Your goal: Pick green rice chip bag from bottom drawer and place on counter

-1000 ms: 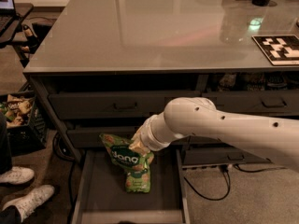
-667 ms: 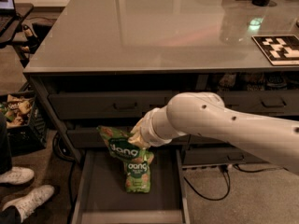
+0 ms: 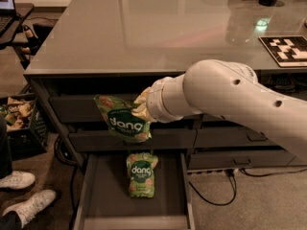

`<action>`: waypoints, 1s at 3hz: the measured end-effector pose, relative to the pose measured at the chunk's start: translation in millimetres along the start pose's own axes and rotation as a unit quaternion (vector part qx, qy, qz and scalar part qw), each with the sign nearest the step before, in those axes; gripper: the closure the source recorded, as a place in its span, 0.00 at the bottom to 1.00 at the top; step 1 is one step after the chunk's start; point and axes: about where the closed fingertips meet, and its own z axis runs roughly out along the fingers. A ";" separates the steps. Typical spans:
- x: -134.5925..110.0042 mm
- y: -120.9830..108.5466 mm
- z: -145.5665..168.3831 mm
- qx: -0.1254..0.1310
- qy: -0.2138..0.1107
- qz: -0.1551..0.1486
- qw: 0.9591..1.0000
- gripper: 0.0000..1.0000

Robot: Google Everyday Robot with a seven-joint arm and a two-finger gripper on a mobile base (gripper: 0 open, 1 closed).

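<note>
As arm [image 3: 225, 95] reaches level | end effector [image 3: 140, 110] grips green rice chip bag [image 3: 123, 122] | above bottom drawer [image 3: 105, 193]

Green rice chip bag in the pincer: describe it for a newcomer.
Below the counter, before the cabinet's handled drawers, the white arm's pincer holds the green rice chip bag aloft. Its twin pouch lies flat in the bottom drawer.

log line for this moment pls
gripper: shut on green rice chip bag, held above open bottom drawer | twin pouch: lying in drawer | counter: bag not yet placed
</note>
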 end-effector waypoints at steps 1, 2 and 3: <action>0.0 0.0 0.0 0.000 0.000 0.000 1.000 1.00; -17.8 -25.3 -16.8 0.029 -0.013 -0.018 0.999 1.00; -34.4 -63.9 -39.3 0.061 -0.019 -0.034 0.997 1.00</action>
